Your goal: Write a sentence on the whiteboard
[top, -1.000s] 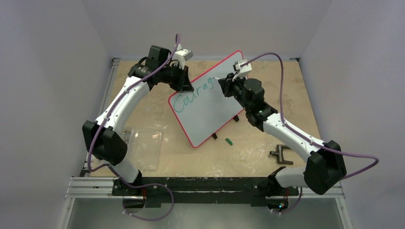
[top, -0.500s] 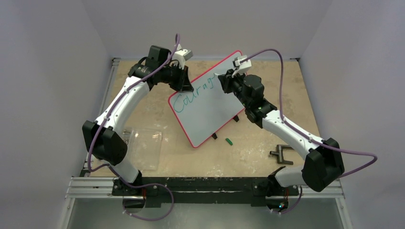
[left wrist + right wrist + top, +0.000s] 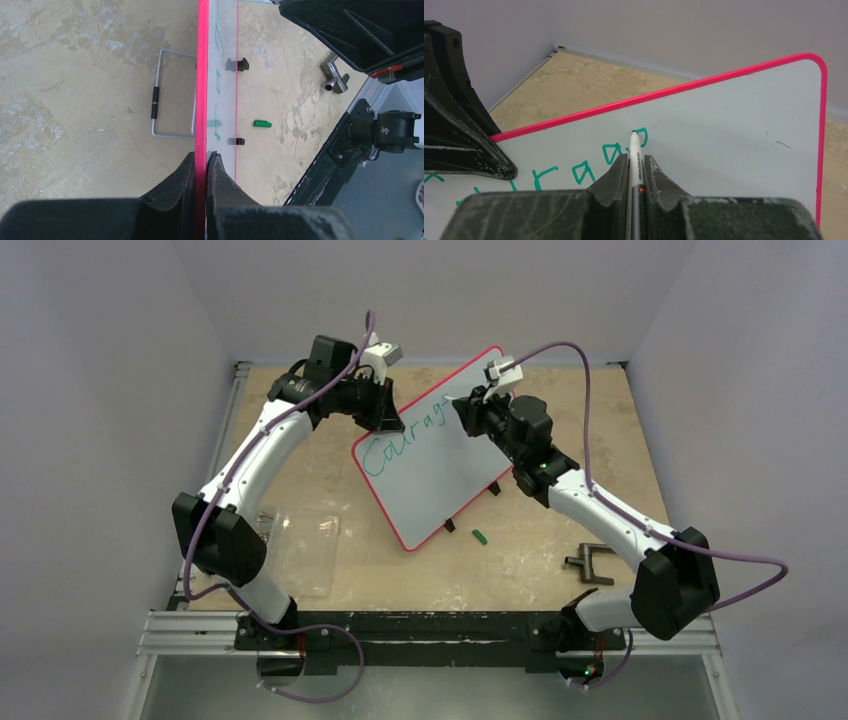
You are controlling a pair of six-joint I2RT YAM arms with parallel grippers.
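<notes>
Marker (image 3: 634, 148) clenched in right pincer (image 3: 634, 163), tip on whiteboard (image 3: 734, 125) at sentence (image 3: 400, 443); left pincer (image 3: 201, 158) clamping whiteboard rim.

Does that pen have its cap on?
No, the marker shows a bare dark tip at the whiteboard.

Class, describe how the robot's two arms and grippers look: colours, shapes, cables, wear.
Left arm and right arm: white tubular links between chunky black joint housings, each trailed by a purple cable. Left gripper and right gripper: black wedge-shaped fingers, edges scuffed pale.
</notes>
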